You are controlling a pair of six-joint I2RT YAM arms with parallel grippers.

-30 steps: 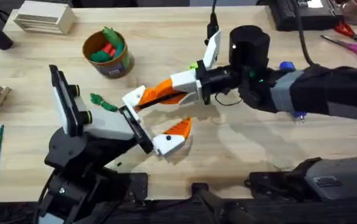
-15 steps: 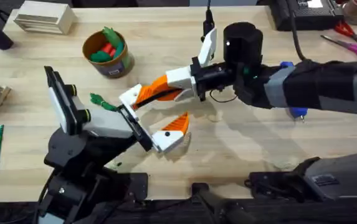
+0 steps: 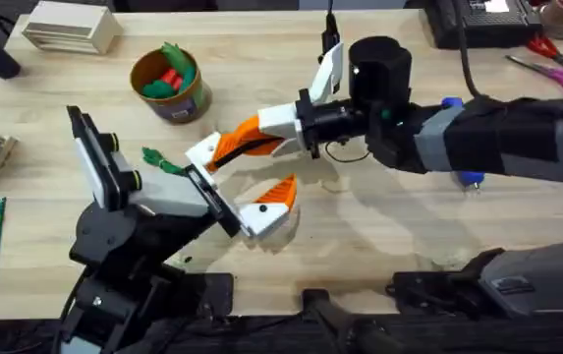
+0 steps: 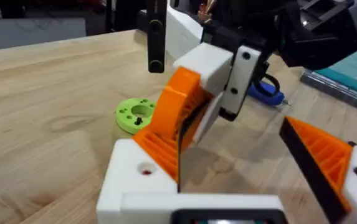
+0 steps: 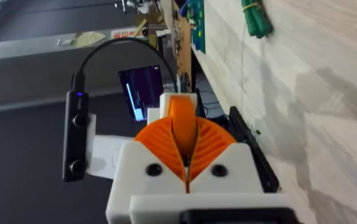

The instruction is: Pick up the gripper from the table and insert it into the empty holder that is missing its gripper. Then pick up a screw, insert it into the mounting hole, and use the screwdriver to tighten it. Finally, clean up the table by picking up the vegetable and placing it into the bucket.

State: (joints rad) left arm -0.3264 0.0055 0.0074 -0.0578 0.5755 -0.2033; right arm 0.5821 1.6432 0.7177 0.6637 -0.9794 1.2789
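Two tools meeting, right tool (image 3: 224,149) clamping orange gripper (image 3: 242,138), seemingly at left tool's (image 3: 230,189) open holder (image 3: 203,152).

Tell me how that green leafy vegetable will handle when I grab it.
Probably light: the leafy vegetable lies thin and slender on the table. Its leafy end may flop, so a mid-stem grasp seems safer. It looks unlikely to roll, though a push could slide it on the smooth wood.
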